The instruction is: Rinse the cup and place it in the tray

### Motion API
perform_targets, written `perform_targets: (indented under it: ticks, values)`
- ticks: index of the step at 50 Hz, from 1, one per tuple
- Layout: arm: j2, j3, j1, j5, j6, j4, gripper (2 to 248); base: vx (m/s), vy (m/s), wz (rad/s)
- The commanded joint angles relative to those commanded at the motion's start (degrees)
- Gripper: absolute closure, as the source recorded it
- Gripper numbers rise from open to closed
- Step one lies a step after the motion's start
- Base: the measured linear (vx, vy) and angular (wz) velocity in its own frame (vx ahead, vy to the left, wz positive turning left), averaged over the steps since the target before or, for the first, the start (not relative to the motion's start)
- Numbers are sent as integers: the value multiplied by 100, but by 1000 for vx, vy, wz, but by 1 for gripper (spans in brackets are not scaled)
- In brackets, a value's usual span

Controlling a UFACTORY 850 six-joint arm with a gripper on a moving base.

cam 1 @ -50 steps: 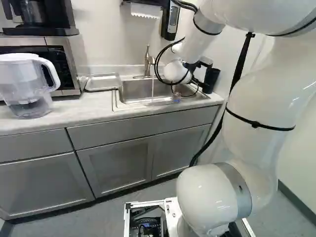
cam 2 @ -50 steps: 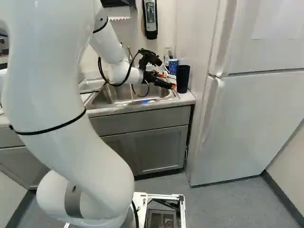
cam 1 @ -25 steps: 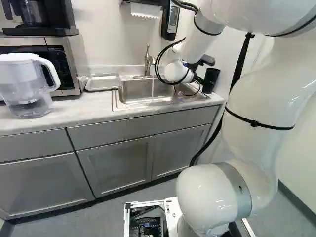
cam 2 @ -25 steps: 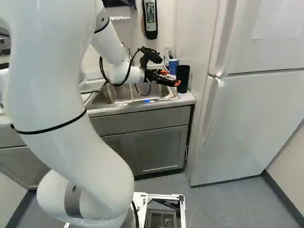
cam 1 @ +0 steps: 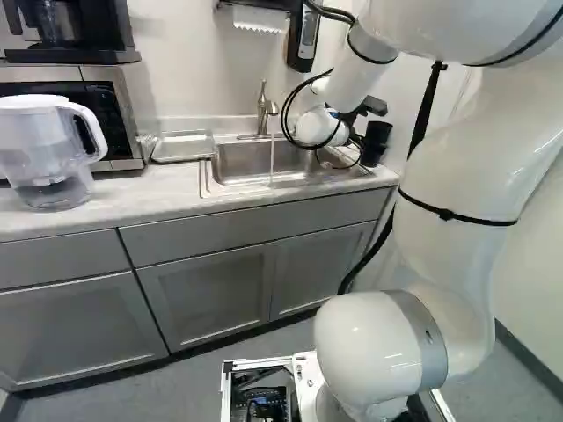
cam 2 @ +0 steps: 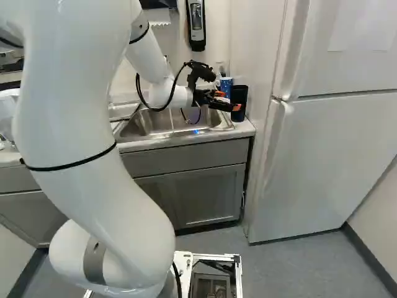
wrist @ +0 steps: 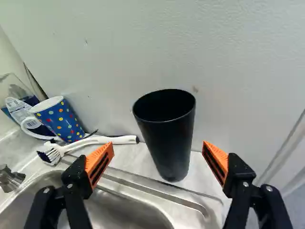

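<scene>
We are aiming the wide-spread claw at the black cup standing upright on the counter beside the sink, and we are risking toppling it if an off-centre approach drives one finger against its side.

Black cup, blue polka-dotted mug

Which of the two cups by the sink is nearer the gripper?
The plain black tumbler, upright ahead of the open gripper; the dotted blue mug is farther off, beside the dish brush.
</scene>
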Motion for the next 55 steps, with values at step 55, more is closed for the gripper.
perform_targets:
  ticks: [55]
  values:
    - [-447,-380,-362,24,-932,0,3,0,0,0]
